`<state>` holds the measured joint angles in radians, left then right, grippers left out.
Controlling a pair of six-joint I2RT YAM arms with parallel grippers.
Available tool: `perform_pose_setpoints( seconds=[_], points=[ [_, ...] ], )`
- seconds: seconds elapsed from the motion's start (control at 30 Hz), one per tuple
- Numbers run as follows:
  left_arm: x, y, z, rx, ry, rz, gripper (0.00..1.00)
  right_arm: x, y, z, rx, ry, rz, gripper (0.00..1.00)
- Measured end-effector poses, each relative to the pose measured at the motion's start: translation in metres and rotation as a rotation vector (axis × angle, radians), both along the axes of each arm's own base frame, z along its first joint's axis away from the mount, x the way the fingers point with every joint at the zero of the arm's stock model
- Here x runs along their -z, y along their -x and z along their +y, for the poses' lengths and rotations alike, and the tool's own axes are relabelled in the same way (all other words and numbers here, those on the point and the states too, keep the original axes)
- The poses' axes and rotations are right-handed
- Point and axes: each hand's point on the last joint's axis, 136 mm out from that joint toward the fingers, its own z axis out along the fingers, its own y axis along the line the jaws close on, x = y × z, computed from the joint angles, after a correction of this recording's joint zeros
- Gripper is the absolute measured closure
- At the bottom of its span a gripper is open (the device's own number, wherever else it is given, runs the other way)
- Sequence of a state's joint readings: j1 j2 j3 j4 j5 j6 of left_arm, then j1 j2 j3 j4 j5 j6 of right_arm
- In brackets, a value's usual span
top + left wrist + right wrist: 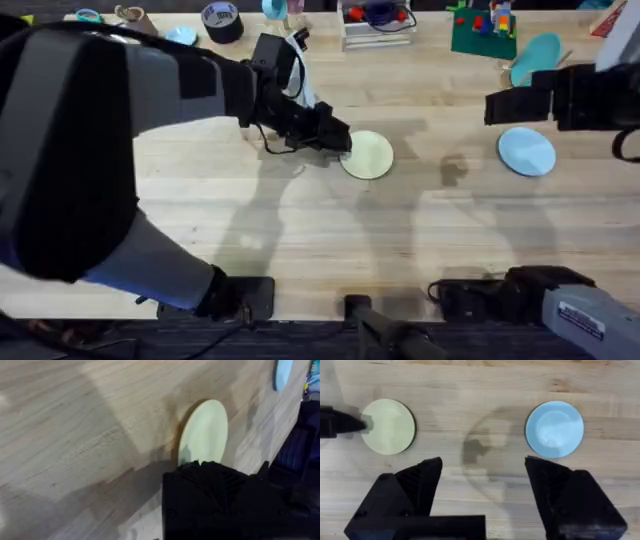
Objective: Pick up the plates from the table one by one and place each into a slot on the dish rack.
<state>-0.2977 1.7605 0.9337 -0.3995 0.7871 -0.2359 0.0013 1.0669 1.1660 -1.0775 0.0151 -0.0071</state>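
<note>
Left claw (343, 142) at the yellow plate's (368, 155) near-left rim, plate flat on the worktop (300, 220).
Tips meet that edge; can't tell if they're clamped on it. Right claw (482, 477) spread wide, holding nothing, hanging above bare wood with the blue plate (526, 151) just past it. White label at the right arm's base, print unreadable.

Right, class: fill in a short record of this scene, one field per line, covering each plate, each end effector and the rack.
yellow plate: flat on the table, mid-table
blue plate: flat on the table, toward the right
left end effector: at the yellow plate's left rim; grip cannot be confirmed
right end effector: open, above the table between the two plates, holding nothing
plates in rack: none seen; both are on the table
</note>
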Motion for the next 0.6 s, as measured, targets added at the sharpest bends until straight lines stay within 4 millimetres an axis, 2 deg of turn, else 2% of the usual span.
perform_pose_setpoints(
  seconds=[0.37, 0.6],
  points=[
    [0.008, 0.002, 0.000, 0.021, -0.001, 0.009, 0.958, 0.000, 0.000, 0.000, 0.000, 0.000, 0.000, 0.007],
    [0.017, 0.006, -0.006, 0.041, 0.061, 0.062, 0.958, 0.000, 0.000, 0.000, 0.000, 0.000, 0.000, 0.007]
  ],
)
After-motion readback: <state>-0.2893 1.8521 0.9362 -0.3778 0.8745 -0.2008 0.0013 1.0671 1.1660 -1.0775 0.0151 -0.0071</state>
